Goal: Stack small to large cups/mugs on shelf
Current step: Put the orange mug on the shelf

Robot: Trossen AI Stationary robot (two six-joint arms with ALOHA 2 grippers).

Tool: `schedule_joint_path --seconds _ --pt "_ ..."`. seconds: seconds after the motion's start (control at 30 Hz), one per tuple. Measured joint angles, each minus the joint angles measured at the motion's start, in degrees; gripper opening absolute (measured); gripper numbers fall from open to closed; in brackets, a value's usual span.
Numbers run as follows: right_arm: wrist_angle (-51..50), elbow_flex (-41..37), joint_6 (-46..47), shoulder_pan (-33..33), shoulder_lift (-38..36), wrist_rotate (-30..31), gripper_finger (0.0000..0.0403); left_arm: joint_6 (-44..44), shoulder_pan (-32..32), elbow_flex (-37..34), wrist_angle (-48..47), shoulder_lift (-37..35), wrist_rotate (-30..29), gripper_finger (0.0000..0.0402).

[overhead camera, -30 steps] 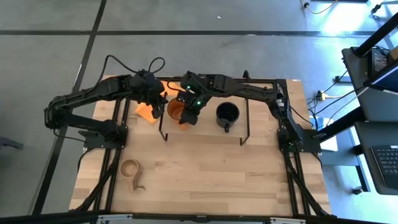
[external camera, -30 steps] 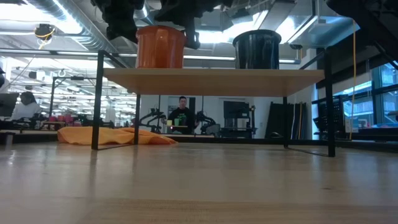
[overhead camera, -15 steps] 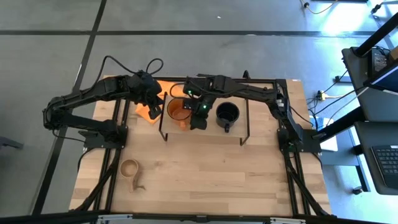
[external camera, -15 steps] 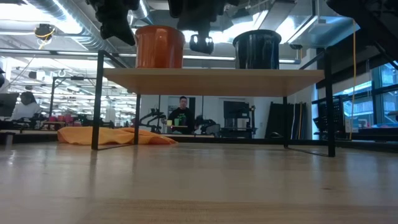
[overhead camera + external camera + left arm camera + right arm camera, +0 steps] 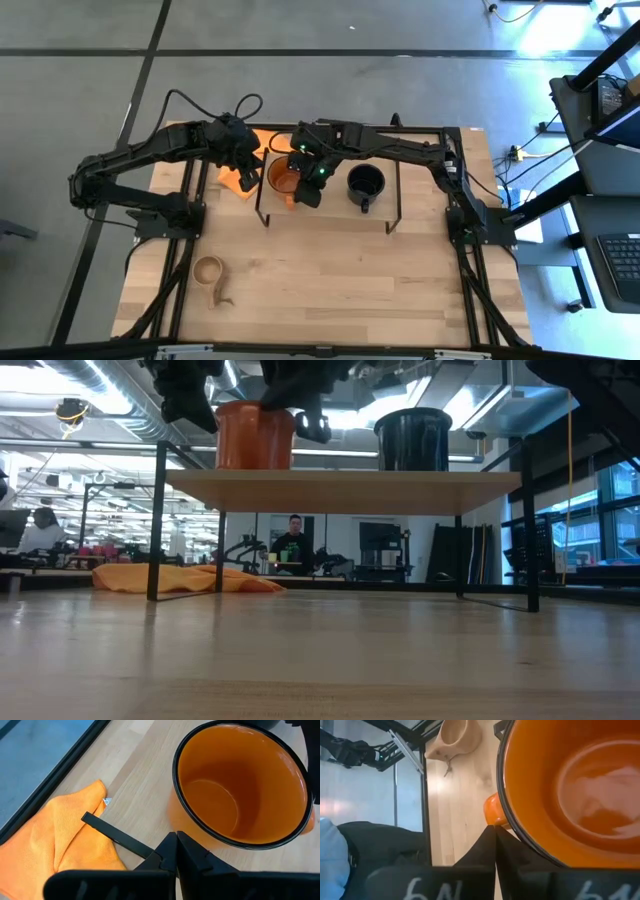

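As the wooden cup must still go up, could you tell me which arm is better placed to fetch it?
Probably the left: the wooden cup sits on the table's near left, on that arm's side, while the right gripper is busy at the orange mug on the shelf.

Even overhead light falls on the table (image 5: 330, 270), with a bright bluish glare on the floor past its far right corner. From table height, ceiling lamps flare behind the shelf (image 5: 340, 488), leaving both arms as dark silhouettes. The orange mug (image 5: 580, 790) looks clear and fairly sharp up close.
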Motion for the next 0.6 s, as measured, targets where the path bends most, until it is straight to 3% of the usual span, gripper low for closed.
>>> schedule_joint_path --seconds 0.6 --pt "3.1 0.0 2.8 0.3 0.0 0.4 0.0003 1.1 0.0 0.0 0.0 0.0 0.0 0.0"
